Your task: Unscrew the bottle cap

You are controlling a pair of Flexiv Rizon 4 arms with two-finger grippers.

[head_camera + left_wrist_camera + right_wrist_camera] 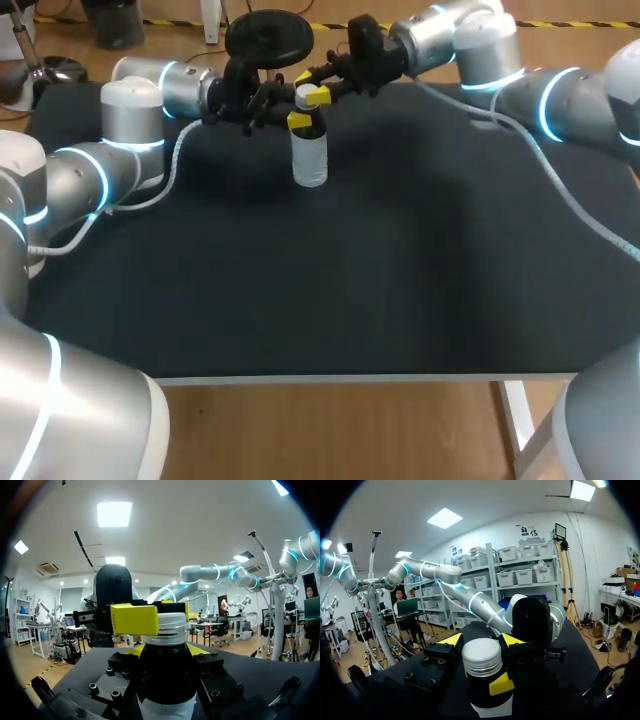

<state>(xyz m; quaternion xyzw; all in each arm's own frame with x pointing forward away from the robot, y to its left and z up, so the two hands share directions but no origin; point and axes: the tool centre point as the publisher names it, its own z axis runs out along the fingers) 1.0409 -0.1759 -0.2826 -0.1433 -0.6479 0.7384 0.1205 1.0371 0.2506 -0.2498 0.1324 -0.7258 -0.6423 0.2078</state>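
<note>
right fingers (451,640): closed on the cap (481,656), one yellow tip on each side, both touching it.
left fingers (200,650): closed on the bottle (310,160) just under the cap, tips against it from two sides.
bottle: upright on the black surface (330,290), upper middle of the head view, slightly left of centre. Dark body, white label.
cap: on the bottle's neck, whitish, ribbed skirt.
left arm (110,150): enters from the upper left, wrist level with the bottle.
right arm (470,45): enters from the upper right, wrist reaches across to the bottle top.
in the way: both wrists crowd the bottle top, one from each side.
cables: left arm's white cable (176,160) lies on the surface at left. Right arm's cable (560,185) runs down the right side.
hidden: in the head view the fingers cover part of the neck and cap. In the left wrist view the bottle's lower body is cut off at the frame bottom. In the right wrist view a right yellow tip sits over part of the dark body. Cannot tell whether the cap is loosened.
</note>
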